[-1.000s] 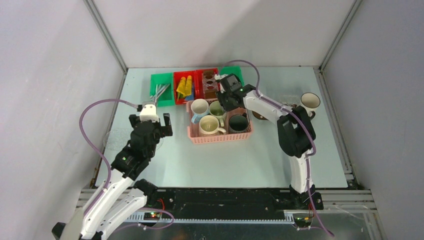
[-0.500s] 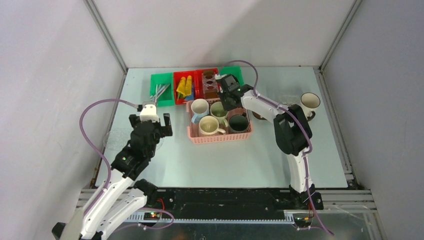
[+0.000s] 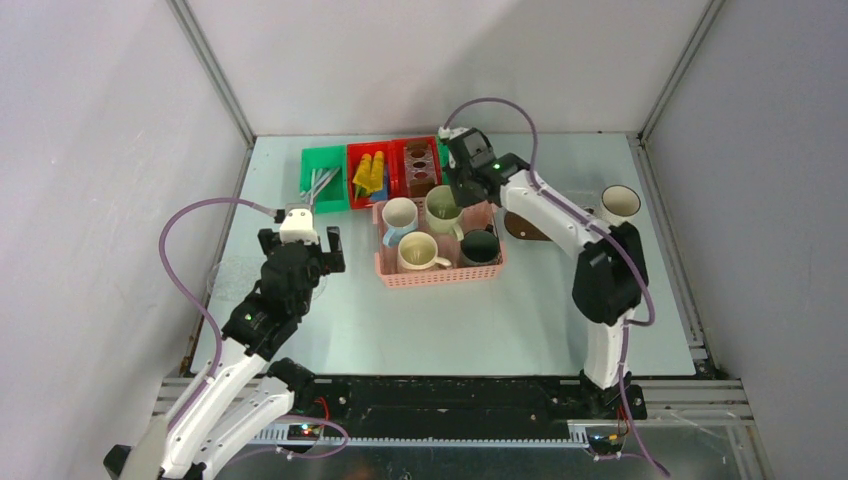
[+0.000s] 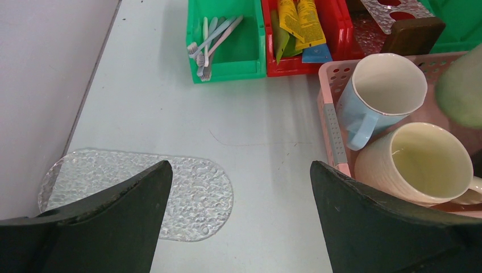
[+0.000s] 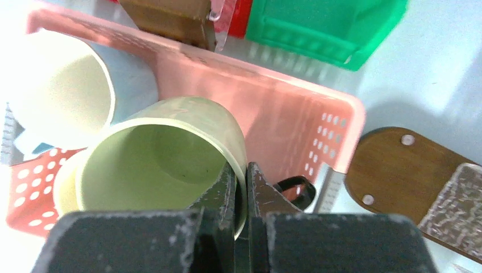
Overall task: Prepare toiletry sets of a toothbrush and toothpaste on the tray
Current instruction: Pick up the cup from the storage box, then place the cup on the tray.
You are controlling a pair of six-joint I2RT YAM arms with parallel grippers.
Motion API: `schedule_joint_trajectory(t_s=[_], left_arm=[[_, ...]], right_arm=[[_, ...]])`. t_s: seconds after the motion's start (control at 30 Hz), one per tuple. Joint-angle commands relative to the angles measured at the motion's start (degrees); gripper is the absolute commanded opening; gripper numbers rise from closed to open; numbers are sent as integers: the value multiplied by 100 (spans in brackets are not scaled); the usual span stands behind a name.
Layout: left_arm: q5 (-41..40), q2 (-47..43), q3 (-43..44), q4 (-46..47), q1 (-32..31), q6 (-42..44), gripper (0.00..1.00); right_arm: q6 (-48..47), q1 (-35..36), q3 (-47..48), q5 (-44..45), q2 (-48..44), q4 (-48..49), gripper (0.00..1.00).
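Right gripper (image 5: 241,177) was clamped on the green mug (image 5: 165,151) by its rim, over the pink basket (image 5: 295,122). Tray (image 5: 398,170) lay just right of basket, nearer this arm. Left gripper (image 4: 240,170) hung wide open, empty.

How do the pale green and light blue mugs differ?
The pale green mug is pinched at its rim by the right gripper and tilted; the light blue mug stands upright in the pink basket. The pale green mug is green inside; the light blue mug, white. Both are empty.
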Motion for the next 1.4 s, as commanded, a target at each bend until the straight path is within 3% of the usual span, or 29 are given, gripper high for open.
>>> schedule_joint_trajectory(t_s=[0.0,0.63,1.37], left_arm=[[-33,-70,1,82,39,87,98],[55,-23,-1,101,39,74,98],[-1,-3,-6,79,39,93,98]], right_arm=[[27,-185,459,59,-929,110,0],[-390,-1779,-628,438,-1955,-215,0],[-395,-2294,-1190,209,-938,340,0]])
